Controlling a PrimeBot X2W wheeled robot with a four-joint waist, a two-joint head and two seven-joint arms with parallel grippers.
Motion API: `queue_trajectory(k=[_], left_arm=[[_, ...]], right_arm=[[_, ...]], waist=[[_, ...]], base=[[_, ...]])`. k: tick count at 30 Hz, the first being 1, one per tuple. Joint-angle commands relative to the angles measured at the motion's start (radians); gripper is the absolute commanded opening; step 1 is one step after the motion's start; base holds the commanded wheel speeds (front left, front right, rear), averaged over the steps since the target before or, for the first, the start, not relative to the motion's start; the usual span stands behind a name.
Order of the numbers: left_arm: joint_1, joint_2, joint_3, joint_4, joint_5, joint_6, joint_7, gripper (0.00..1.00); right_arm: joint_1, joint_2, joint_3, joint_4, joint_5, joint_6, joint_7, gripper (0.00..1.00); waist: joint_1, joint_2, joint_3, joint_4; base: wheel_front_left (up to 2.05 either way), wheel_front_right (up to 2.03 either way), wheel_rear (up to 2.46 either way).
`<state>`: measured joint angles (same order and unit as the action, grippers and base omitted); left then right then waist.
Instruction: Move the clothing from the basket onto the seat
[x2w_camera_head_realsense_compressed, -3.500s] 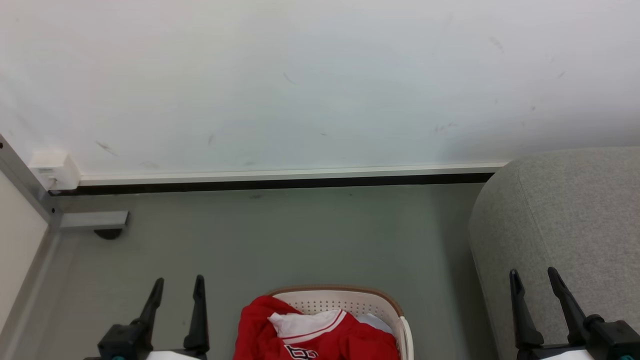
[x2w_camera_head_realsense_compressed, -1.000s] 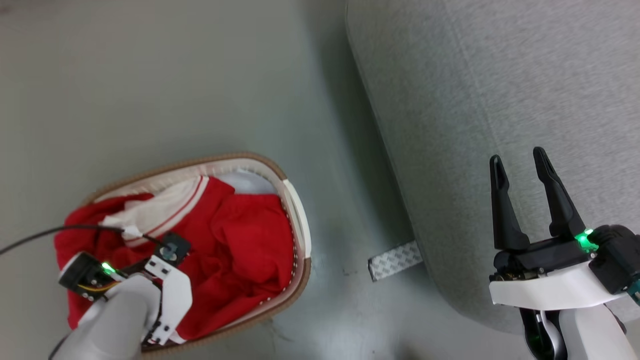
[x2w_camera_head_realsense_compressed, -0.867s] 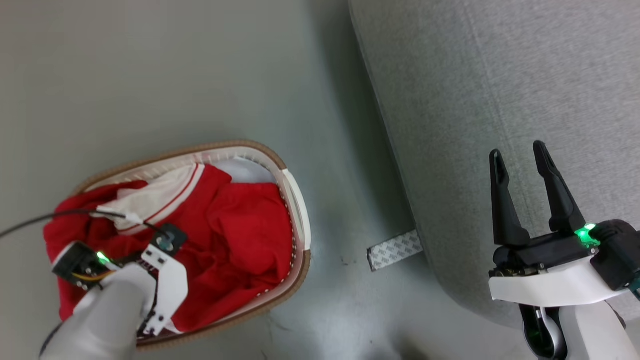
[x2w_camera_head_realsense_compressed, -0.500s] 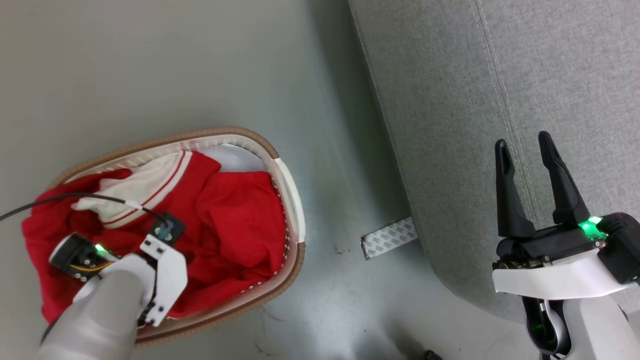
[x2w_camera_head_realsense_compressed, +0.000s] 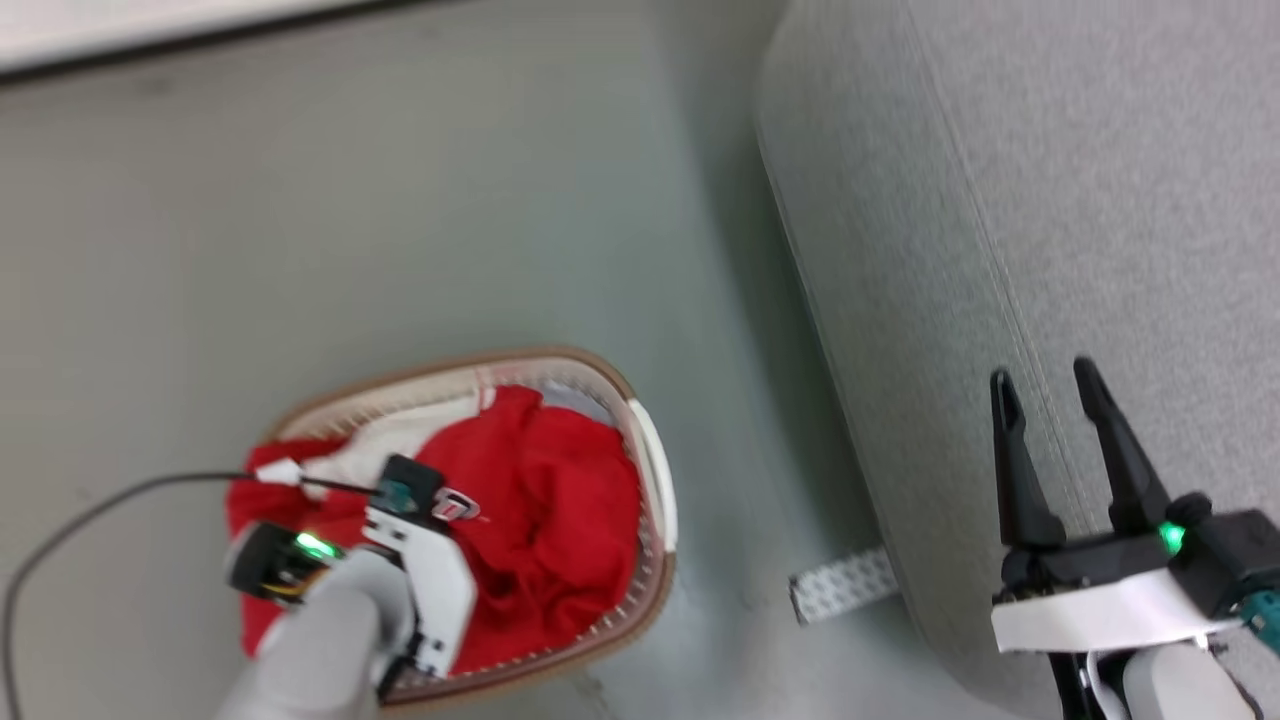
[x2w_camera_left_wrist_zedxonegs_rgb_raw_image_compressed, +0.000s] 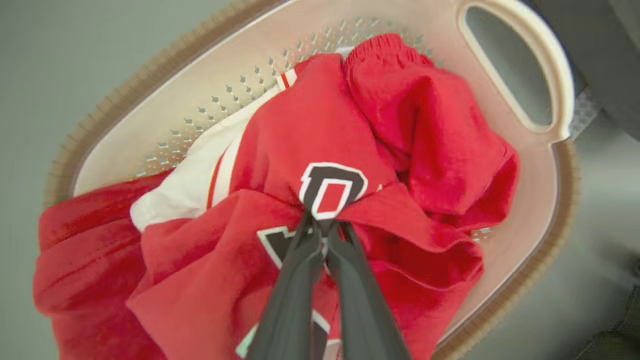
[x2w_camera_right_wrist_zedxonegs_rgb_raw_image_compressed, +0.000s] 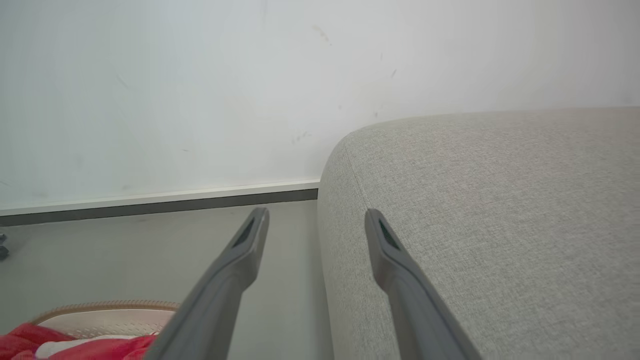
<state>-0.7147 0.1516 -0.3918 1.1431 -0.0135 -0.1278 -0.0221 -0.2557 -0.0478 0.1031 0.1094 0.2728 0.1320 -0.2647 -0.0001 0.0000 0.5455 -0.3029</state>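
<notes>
Ahead of my right gripper (x2w_camera_head_realsense_compressed: 1043, 373) and just under it spreads the seat (x2w_camera_head_realsense_compressed: 1100, 200), and that gripper's fingers stand apart, empty. Below my left gripper (x2w_camera_left_wrist_zedxonegs_rgb_raw_image_compressed: 324, 230) sits the basket (x2w_camera_left_wrist_zedxonegs_rgb_raw_image_compressed: 165, 115) with the clothing (x2w_camera_left_wrist_zedxonegs_rgb_raw_image_compressed: 425, 135) heaped inside it; I see that gripper clamped onto a red fold right at the black-and-white number (x2w_camera_left_wrist_zedxonegs_rgb_raw_image_compressed: 332, 190), fingertips pressed together.

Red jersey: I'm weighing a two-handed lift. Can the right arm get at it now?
Probably yes. The right gripper hangs open over the sofa's edge, with floor between it and the basket. The red jersey's near side lies uncovered; the left gripper is shut on it further left.
</notes>
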Motion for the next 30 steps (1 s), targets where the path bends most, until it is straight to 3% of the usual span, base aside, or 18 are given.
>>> queue_trajectory(k=[1, 11, 21, 30], left_arm=[[0.029, -0.018, -0.010, -0.013, -0.027, -0.002, -0.016, 0.00], [0.124, -0.058, -0.125, -0.187, -0.190, -0.002, -0.034, 0.00], [0.238, 0.011, -0.151, -0.521, -0.318, 0.000, 0.064, 0.00], [0.315, 0.056, -0.101, -0.824, -0.378, 0.052, 0.156, 0.00]], right_arm=[[0.028, -0.005, -0.010, 0.014, -0.020, -0.002, 0.001, 1.00], [0.143, -0.005, -0.038, 0.067, -0.075, -0.002, 0.000, 1.00], [0.221, -0.004, -0.026, 0.099, -0.082, -0.002, 0.000, 1.00], [0.255, -0.004, -0.007, 0.112, -0.082, -0.002, 0.000, 1.00]], waist=[[0.0001, 0.0000, -0.127, 0.085], [0.0001, 0.0000, -0.348, 0.206], [0.0001, 0.0000, -0.487, 0.245], [0.0001, 0.0000, -0.548, 0.239]], base=[[0.00, 0.00, 0.00], [0.00, 0.00, 0.00], [0.00, 0.00, 0.00], [0.00, 0.00, 0.00]])
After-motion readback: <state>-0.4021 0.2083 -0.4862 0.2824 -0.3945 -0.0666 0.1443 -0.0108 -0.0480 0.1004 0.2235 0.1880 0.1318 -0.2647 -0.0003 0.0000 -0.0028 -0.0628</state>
